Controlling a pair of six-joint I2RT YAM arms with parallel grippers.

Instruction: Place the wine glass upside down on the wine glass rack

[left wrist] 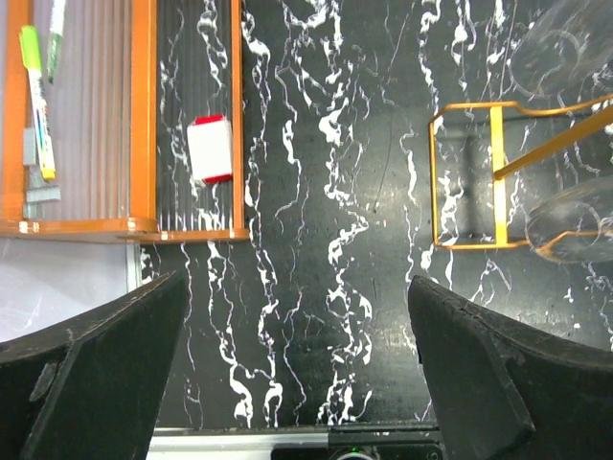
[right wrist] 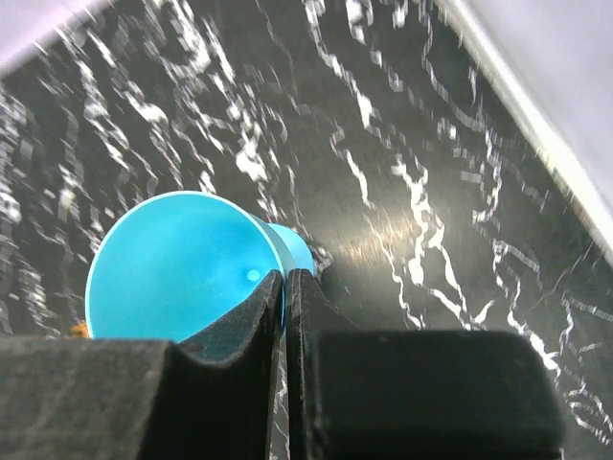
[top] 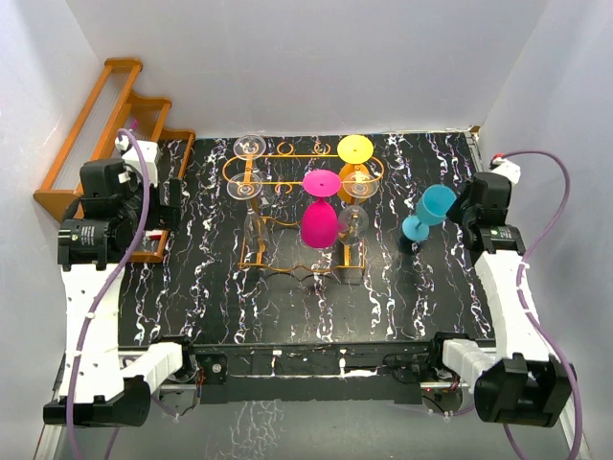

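The wine glass (top: 433,208) is blue and tilted above the mat at the right, bowl up and right, foot down and left. My right gripper (top: 462,204) is shut on its rim; in the right wrist view the fingertips (right wrist: 285,280) pinch the bowl's wall (right wrist: 177,268). The orange-gold wire wine glass rack (top: 287,155) stands mid-table and holds an upside-down pink glass (top: 319,218), a yellow one (top: 355,149) and several clear ones. My left gripper (left wrist: 297,316) is open and empty over the mat, left of the rack's leg frame (left wrist: 466,177).
A brown wooden stepped rack (top: 105,125) stands at the far left; its corner (left wrist: 144,125) shows in the left wrist view with a white-and-red block (left wrist: 210,149) and a green pen (left wrist: 34,86). White walls close in both sides.
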